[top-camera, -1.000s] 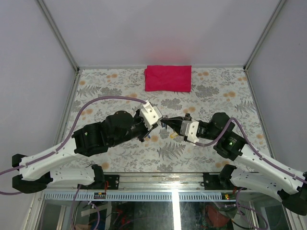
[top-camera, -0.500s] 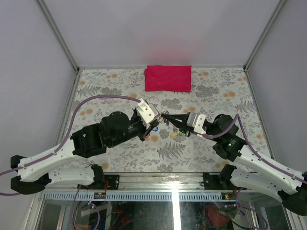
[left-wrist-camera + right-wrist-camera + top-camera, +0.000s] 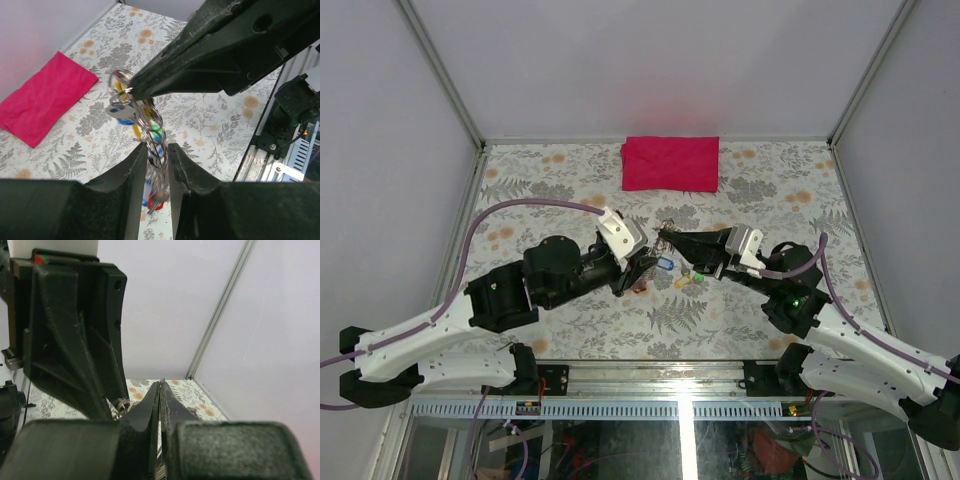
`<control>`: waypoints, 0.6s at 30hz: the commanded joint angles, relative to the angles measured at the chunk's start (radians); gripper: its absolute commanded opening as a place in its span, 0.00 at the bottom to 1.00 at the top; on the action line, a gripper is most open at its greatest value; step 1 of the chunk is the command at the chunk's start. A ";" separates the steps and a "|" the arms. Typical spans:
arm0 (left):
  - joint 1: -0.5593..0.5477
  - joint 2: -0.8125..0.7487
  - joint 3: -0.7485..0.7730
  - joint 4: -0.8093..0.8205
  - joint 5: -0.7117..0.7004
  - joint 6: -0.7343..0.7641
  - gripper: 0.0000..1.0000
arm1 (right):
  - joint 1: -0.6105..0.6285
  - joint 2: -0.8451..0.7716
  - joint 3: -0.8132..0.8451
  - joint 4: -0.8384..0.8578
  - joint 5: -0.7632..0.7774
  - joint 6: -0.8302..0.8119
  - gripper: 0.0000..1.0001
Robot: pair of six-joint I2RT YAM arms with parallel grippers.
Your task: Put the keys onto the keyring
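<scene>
Beneath the keyring (image 3: 123, 72) pinched by right claw (image 3: 131, 91), keys (image 3: 158, 134) dangle within left claw (image 3: 156, 146).

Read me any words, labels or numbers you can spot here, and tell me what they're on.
None can be read.
Keys' coloured tags: too small and blurred, no lettering legible.
Red cloth: plain.
Electronics along the overhead view's bottom: markings too small to read.

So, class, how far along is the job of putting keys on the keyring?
Done: coloured keys seem to hang from the keyring. In hand: the right gripper pinches the ring; the left gripper brackets the bunch. Left: unclear whether every key is threaded.
</scene>
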 commanded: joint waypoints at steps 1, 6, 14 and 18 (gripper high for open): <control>-0.007 -0.023 -0.019 0.092 0.031 -0.012 0.27 | 0.002 -0.012 0.007 0.149 0.050 0.042 0.00; -0.006 -0.047 -0.033 0.112 0.040 -0.017 0.37 | 0.002 -0.023 -0.004 0.167 0.059 0.055 0.00; -0.008 -0.165 -0.094 0.212 0.083 0.010 0.49 | 0.002 -0.067 -0.048 0.220 0.026 0.108 0.00; -0.007 -0.241 -0.155 0.309 0.105 0.023 0.51 | 0.001 -0.082 -0.061 0.272 -0.041 0.182 0.00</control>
